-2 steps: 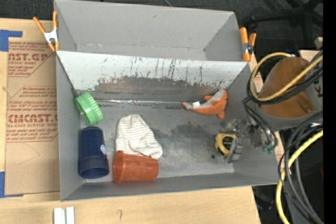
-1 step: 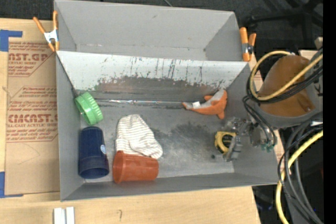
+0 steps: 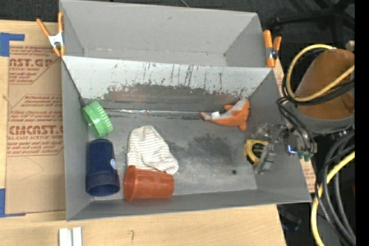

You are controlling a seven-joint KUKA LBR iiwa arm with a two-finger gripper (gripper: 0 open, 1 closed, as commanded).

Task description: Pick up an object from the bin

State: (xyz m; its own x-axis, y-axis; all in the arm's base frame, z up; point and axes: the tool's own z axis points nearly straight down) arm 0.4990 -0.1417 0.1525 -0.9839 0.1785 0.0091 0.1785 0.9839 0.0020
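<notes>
Item, one arm [image 3: 337, 102]: we record it entering from the right of the camera view. Item, orange cover [image 3: 320, 79]: rounded, sitting on the wrist, upper right. Item, yellow cable [image 3: 295, 64]: looped round the cover's left side. Item, black cables [image 3: 293, 114]: bunched beneath the cover. Item, gripper [image 3: 264, 154]: dark metal, set low and left of the wrist, with a small blue light beside it.

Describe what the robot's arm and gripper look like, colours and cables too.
The gripper is a small dark and silvery metal assembly. Behind it the arm carries a rounded orange-brown cover, with yellow cables looping round it and black cables bundled beneath.
</notes>
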